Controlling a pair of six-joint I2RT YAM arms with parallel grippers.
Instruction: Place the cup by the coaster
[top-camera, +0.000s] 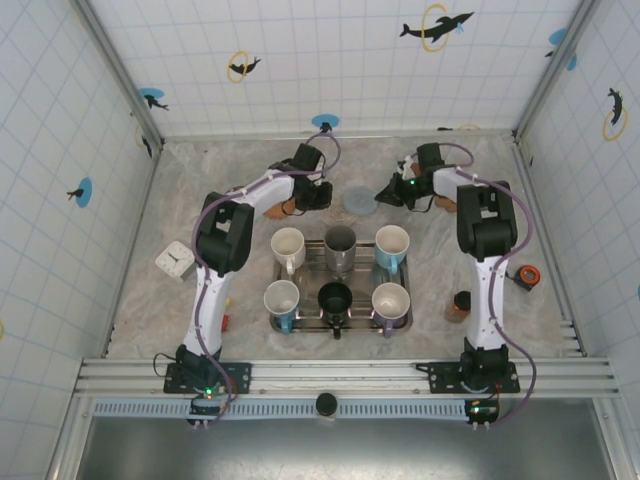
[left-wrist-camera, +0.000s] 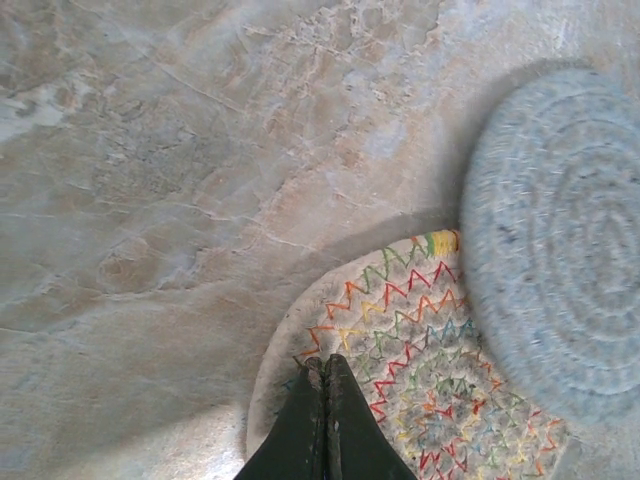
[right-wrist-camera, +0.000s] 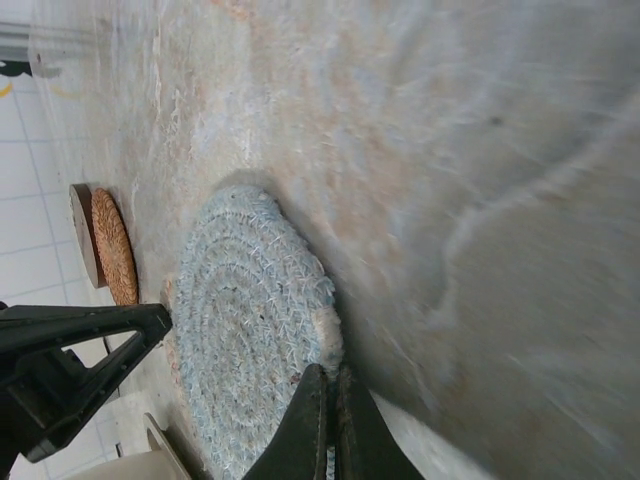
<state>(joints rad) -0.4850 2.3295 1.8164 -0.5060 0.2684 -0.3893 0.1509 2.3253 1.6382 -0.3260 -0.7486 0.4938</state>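
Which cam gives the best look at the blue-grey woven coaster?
Right wrist: blue-grey coaster nearly whole, weave clear. Left wrist crops it at the frame edge. Top external shows it small, between the arms.

White square-tiled walls on three sides: back wall (top-camera: 330, 70), left wall (top-camera: 50, 250), right wall (top-camera: 600, 220). Dolphin-and-ring decals (top-camera: 437, 25) scattered on them. Grey-beige marble-look tabletop (top-camera: 200, 180). Metal corner posts (top-camera: 118, 70), aluminium rail (top-camera: 340, 375) along near edge. Even light.

Top camera looking down from behind, distant. Wrist cameras facing tabletop (left-wrist-camera: 150, 200) closely, sharing blue coaster (left-wrist-camera: 560, 250) beside left hand (left-wrist-camera: 325, 362) and right hand (right-wrist-camera: 326, 372).
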